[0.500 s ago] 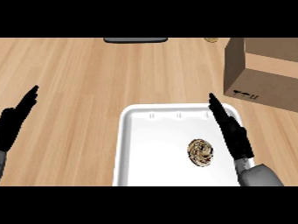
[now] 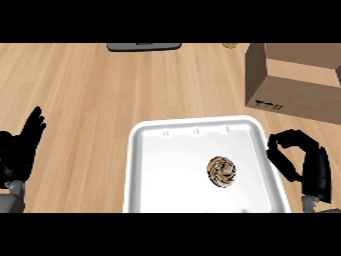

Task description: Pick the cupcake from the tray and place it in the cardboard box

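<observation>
Our right robot hand [image 2: 303,162], fingers curled and holding nothing, hovers just beside the white plastic tray [image 2: 165,170], poised for the brown frosted cupcake [image 2: 222,171] lying there; the open brown cardboard box [image 2: 298,92] waits beyond.

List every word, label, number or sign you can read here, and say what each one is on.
No text can be read.
Cardboard box: small black printed marks low on its front face, like shipping symbols; too small to make out.
White tray: three small raised marks near its far rim, not letters.
Cupcake, wooden counter and dark object at the far edge: no writing visible.
</observation>
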You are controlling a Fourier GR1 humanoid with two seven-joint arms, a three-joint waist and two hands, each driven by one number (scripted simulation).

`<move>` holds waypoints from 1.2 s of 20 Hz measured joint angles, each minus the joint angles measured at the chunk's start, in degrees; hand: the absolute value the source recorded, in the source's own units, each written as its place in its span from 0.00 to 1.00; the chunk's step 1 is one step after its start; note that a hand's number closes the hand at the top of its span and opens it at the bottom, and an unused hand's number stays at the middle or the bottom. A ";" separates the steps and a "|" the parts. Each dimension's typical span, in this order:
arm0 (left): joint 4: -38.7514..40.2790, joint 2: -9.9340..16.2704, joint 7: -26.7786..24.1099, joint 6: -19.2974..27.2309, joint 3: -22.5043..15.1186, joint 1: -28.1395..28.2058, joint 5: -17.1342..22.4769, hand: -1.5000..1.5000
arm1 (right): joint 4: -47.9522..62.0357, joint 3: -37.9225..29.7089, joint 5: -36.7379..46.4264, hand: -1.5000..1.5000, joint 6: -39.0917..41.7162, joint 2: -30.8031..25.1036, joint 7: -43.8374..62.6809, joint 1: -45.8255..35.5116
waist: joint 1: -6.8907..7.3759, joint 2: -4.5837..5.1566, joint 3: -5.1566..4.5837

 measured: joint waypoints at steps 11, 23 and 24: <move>-1.48 -6.50 -2.56 4.17 -0.52 1.75 0.39 0.50 | -15.93 4.25 27.77 0.00 -14.76 1.51 15.11 23.21 | 0.45 0.78 0.18; -1.67 -8.43 -1.86 4.99 -2.62 -0.70 -1.36 0.50 | -41.66 11.33 50.96 0.00 12.69 5.96 46.52 32.13 | 3.69 1.74 0.33; -1.70 -8.37 -1.85 4.81 -2.64 -0.82 -1.38 0.50 | -43.25 12.39 52.63 0.00 15.92 6.75 49.14 31.64 | 4.00 1.76 0.35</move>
